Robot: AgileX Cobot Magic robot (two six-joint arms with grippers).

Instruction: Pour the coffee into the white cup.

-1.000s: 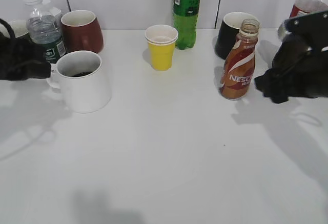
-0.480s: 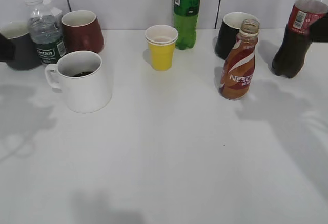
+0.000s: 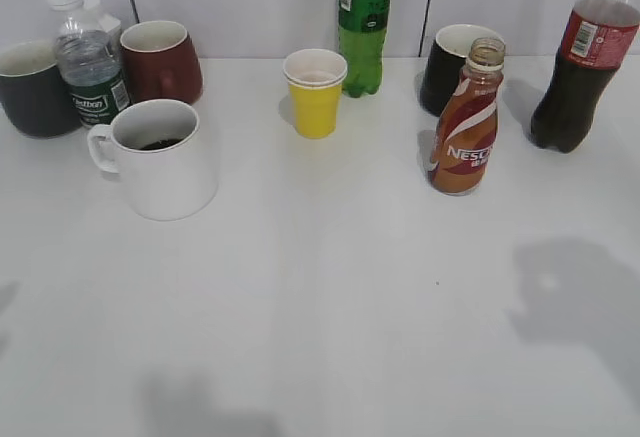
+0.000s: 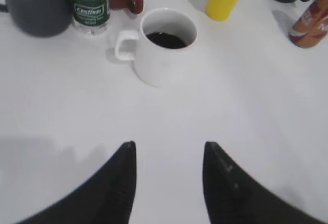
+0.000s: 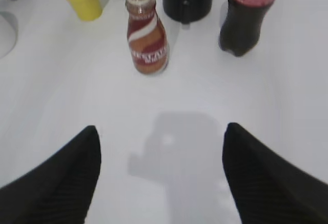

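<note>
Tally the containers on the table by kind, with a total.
Mugs: 4 (white mug, grey mug, maroon mug, black mug)
Paper cups: 1 (yellow cup)
Bottles: 4 (water bottle, green bottle, coffee bottle, cola bottle)
Total: 9

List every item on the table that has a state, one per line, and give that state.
white cup: upright, dark liquid at the bottom
coffee bottle: upright, cap off
yellow cup: upright
green bottle: upright
cola bottle: upright, partly full
water bottle: upright, capped
brown mug: upright
grey mug: upright
black mug: upright
left tool: open, empty
right tool: open, empty
</note>
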